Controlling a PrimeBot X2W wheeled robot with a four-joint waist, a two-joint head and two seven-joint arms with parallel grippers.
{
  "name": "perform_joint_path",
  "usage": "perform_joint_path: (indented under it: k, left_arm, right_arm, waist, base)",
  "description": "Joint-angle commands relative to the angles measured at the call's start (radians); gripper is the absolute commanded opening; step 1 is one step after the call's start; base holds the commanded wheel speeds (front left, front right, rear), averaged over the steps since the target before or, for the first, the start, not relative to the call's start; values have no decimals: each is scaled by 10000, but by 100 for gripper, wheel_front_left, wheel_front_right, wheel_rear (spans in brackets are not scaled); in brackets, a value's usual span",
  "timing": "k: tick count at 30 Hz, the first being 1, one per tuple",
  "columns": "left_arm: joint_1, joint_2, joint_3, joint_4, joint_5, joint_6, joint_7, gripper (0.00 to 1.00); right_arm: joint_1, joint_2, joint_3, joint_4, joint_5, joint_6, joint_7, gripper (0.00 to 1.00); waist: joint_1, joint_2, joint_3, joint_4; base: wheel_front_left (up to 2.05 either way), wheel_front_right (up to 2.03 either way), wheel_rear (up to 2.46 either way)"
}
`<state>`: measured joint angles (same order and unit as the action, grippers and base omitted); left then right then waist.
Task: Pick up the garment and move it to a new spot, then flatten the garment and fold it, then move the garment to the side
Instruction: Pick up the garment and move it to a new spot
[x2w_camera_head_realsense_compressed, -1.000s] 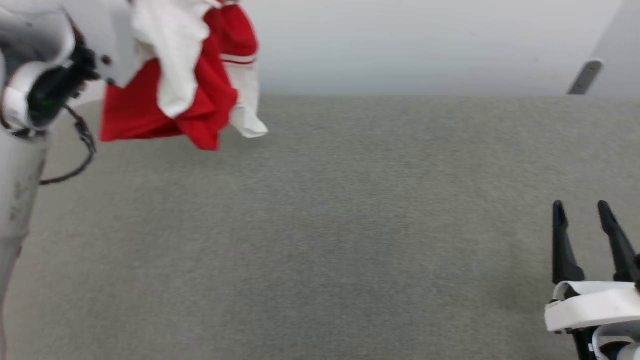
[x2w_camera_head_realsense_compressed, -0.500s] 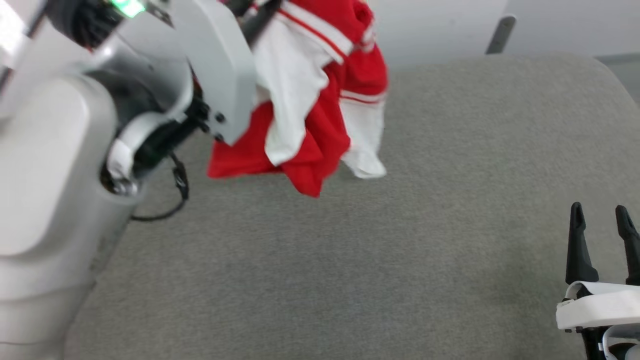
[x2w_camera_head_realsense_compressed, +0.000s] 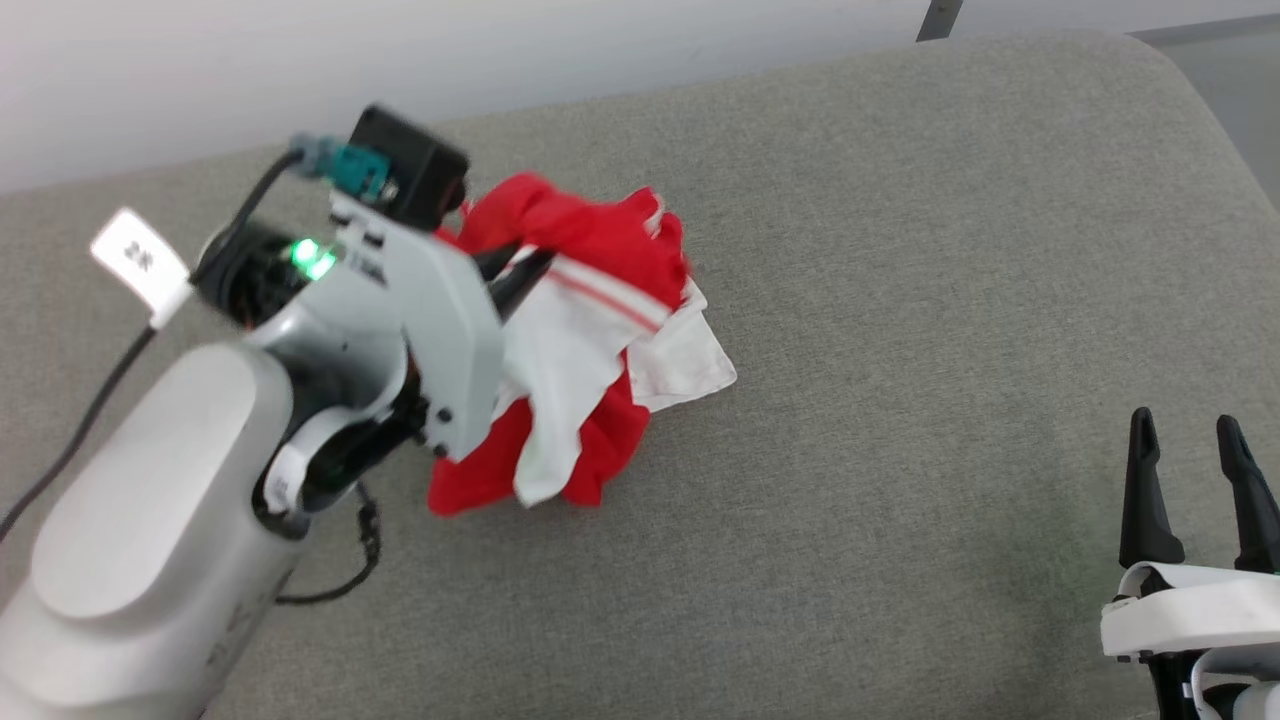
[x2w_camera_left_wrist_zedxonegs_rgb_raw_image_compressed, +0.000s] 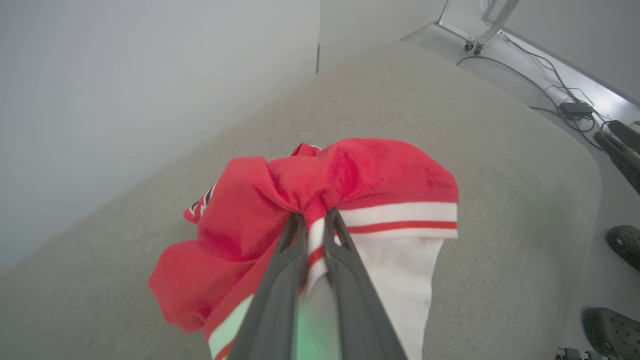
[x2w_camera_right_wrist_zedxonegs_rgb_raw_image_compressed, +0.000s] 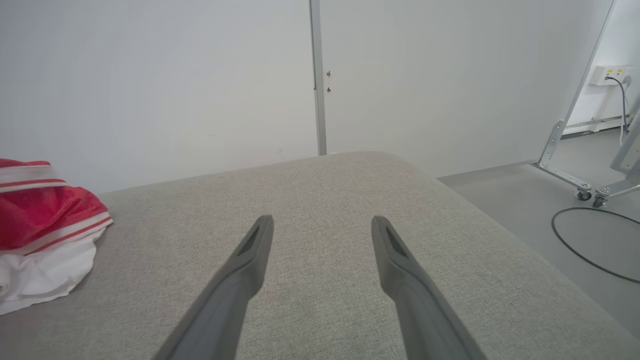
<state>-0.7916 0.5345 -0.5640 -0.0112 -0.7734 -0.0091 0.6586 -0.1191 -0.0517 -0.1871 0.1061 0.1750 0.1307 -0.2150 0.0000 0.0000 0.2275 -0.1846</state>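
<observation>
The garment (x2w_camera_head_realsense_compressed: 585, 240), a red jersey with white sleeves and striped trim, lies bunched on the grey cushioned surface (x2w_camera_head_realsense_compressed: 900, 300) left of centre. Its number is hidden in the folds. My left gripper (x2w_camera_head_realsense_compressed: 520, 275) is shut on it, fingers pinching the red cloth beside a striped sleeve band (x2w_camera_left_wrist_zedxonegs_rgb_raw_image_compressed: 400, 220). The wrist view shows the garment (x2w_camera_left_wrist_zedxonegs_rgb_raw_image_compressed: 350, 175) heaped around my left gripper (x2w_camera_left_wrist_zedxonegs_rgb_raw_image_compressed: 314, 214). My right gripper (x2w_camera_head_realsense_compressed: 1187, 430) stands open at the lower right, well apart from the cloth, with nothing between its fingers (x2w_camera_right_wrist_zedxonegs_rgb_raw_image_compressed: 255, 245). The garment (x2w_camera_right_wrist_zedxonegs_rgb_raw_image_compressed: 45, 225) sits at the left edge of the right wrist view.
The grey surface ends in a rounded corner (x2w_camera_head_realsense_compressed: 1190, 80) at the upper right, with a white wall (x2w_camera_head_realsense_compressed: 400, 60) behind it. Beyond the edge are bare floor, cables (x2w_camera_left_wrist_zedxonegs_rgb_raw_image_compressed: 550, 85), a wheeled metal frame (x2w_camera_right_wrist_zedxonegs_rgb_raw_image_compressed: 565, 160) and dark shoes (x2w_camera_left_wrist_zedxonegs_rgb_raw_image_compressed: 620, 240).
The head camera has tilted down. My left gripper has lowered the hanging garment, whose lower part now rests bunched on the surface. The right gripper stays open.
</observation>
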Motion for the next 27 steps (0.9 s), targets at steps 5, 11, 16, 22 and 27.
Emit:
perform_joint_path:
  k: [5,11,16,22,27]
  left_arm:
    - [779,225,-63,680,-152,-152,-226,0]
    - [1278,108,-417,1852,-51,-354,-493,0]
    - [1371,-107,-780,2846,241,-525,-804,0]
    - [1221,-461,-1336,4062,709,-718,-1182,0]
    - [1005,-770,-1413,4772,573,-911,-1597,0]
  right_arm:
    - [-150,24,120,159,78,1,-123,100]
    - [-154,25,215,224,51,1,-154,100]
    - [-216,21,285,206,0,1,-135,100]
    - [-303,24,396,225,28,1,-120,100]
    - [-297,21,521,231,16,1,-115,100]
  waist:
    - [0,0,28,68]
    - [0,0,-46,163]
    - [0,0,-67,224]
    - [0,0,-82,275]
    - [0,0,-148,360]
  base:
    - [0,0,0]
    - [0,0,0]
    - [0,0,0]
    - [0,0,0]
    - [0,0,0]
